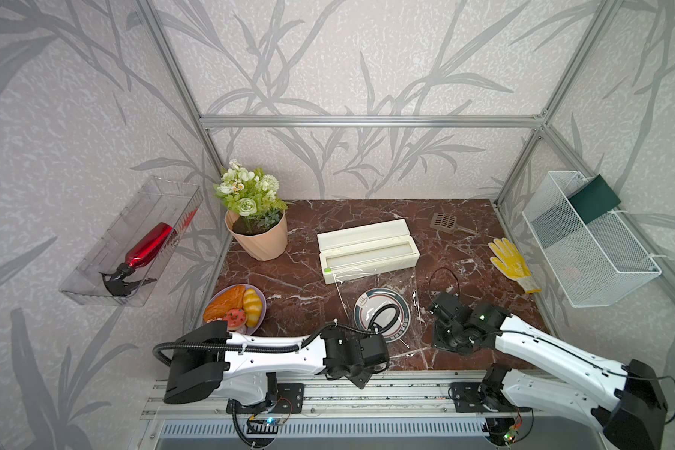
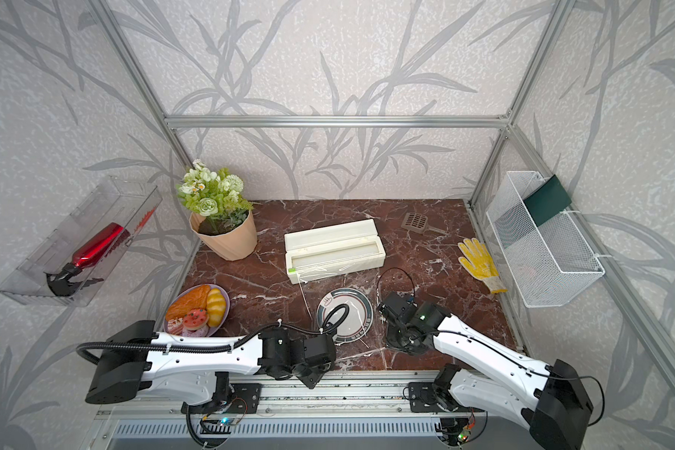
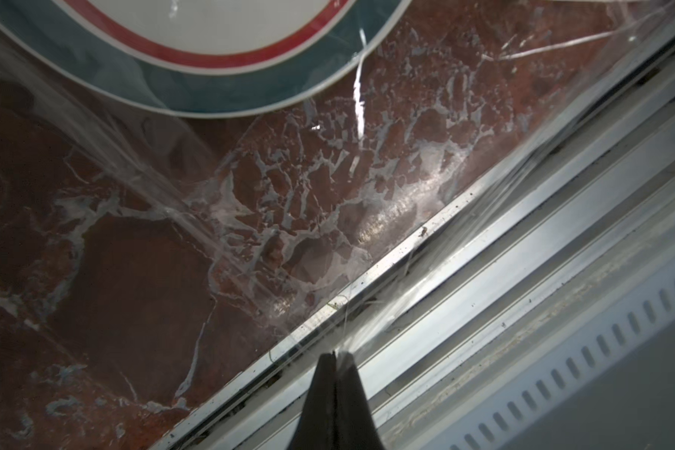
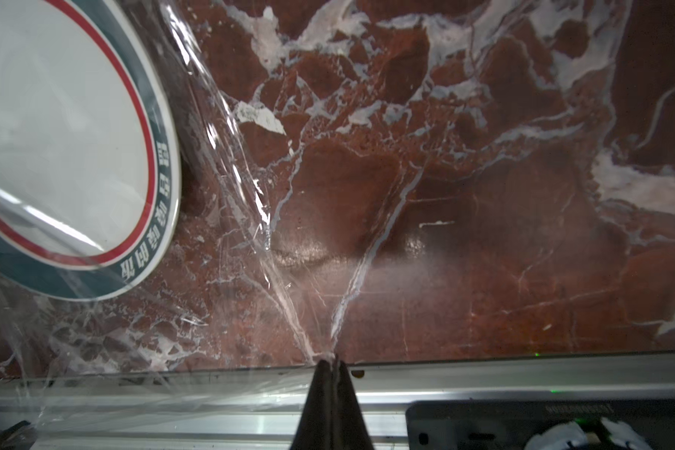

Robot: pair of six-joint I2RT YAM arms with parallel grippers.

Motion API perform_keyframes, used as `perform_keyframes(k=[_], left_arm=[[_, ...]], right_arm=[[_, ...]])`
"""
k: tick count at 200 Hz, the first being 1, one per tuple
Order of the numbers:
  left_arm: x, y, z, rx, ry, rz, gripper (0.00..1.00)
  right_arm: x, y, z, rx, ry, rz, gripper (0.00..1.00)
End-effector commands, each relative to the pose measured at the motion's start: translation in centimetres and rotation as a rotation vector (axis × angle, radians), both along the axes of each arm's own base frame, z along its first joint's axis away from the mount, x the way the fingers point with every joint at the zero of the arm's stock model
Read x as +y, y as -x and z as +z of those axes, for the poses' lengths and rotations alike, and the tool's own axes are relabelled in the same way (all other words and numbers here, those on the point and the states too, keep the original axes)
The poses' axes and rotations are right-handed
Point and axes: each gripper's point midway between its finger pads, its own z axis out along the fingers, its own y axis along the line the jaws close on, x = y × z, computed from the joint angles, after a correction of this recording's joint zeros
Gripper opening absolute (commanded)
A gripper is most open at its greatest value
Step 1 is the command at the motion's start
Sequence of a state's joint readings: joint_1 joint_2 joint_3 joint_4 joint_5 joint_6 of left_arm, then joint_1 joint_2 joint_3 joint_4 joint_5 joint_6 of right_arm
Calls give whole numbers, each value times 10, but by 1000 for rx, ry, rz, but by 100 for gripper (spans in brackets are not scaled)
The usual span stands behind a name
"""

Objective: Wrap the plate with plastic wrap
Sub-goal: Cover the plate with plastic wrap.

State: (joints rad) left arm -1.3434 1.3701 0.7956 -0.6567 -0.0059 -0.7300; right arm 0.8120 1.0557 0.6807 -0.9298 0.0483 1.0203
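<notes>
Currently, left claw (image 3: 334, 353) and right claw (image 4: 331, 362) each pinch a plastic wrap (image 4: 250, 187) corner. Hold tension equal; draw it evenly down past the plate (image 4: 55, 136).

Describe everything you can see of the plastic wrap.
The plastic wrap is a thin, clear, glossy film, creased into bright streaks. It runs from the dispenser box over the plate to the front edge of the table. Both near corners are gathered into puckers, one pinched in the shut left gripper, one in the shut right gripper. Whether it is cut from the box cannot be told.
</notes>
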Motion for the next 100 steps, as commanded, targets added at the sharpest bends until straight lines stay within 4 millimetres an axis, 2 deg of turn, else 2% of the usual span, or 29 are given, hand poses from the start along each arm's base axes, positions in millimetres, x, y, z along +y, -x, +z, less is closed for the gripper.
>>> perform_keyframes(k=[1,56,100], left_arm=[[21,-7,-14,3,-88,62,0],[28,-18,-36,7,-164,97,0],[30,-33,-36,-42,-197,133,0]], right_arm=[[-11,-17,-7,-67,98,-8,0],[-11,-24,-35,-48,151,5,0],[-6,-36,-48,-38,176,-6,0]])
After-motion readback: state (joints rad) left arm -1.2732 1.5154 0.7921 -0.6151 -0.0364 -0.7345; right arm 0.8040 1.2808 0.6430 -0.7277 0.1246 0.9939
